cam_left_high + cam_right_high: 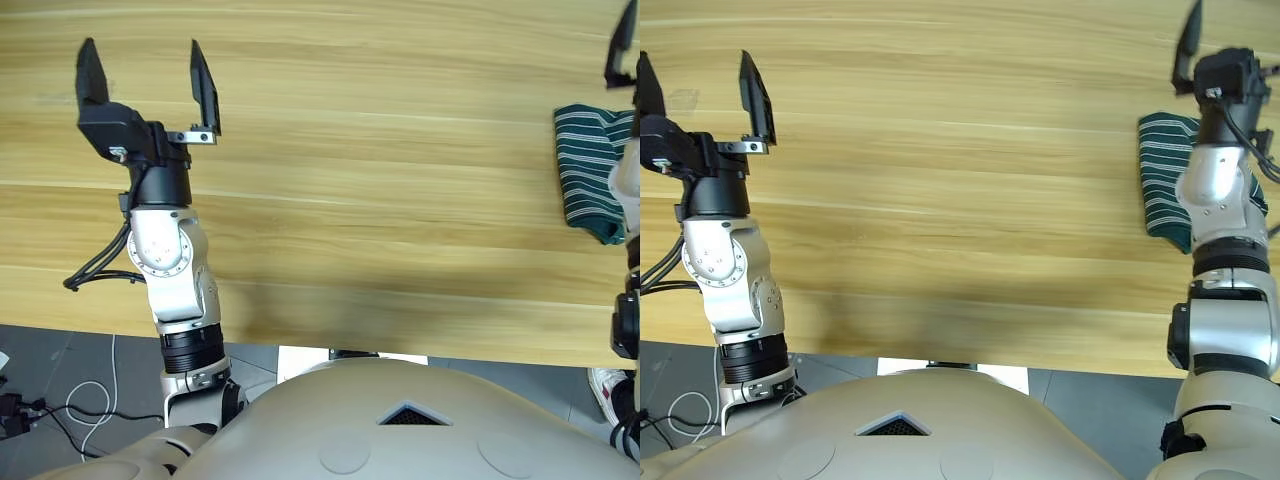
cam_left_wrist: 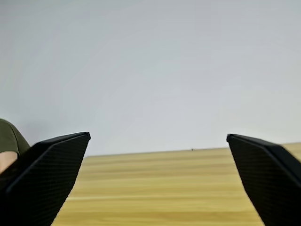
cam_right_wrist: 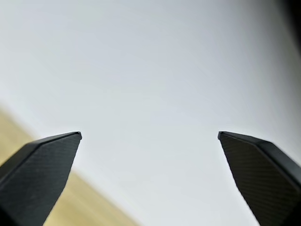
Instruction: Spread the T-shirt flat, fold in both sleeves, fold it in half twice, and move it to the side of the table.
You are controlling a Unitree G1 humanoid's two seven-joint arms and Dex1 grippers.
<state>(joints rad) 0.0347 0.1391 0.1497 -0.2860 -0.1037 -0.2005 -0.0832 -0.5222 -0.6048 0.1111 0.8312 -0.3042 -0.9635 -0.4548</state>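
Status: the shirt (image 1: 1160,165) is a compact striped bundle at 3 o'clock on the worktop (image 1: 400,200), close to the right-hand edge. It looks folded down to a small rectangle, though my right arm (image 1: 1220,200) covers part of it. My left tool (image 1: 145,70) is at 10 o'clock, jaws wide apart with nothing in them, held over bare wood. My right tool (image 3: 149,141) is at 2 o'clock, near the shirt's far edge, also spread wide and empty, and aimed up at the wall (image 3: 150,56) rather than at the cloth. My read: the folds are done and the shirt is already at the side, so this is the tail end of the last step. Next move, if any: draw both arms clear without snagging the bundle, then check that the edges sit square.
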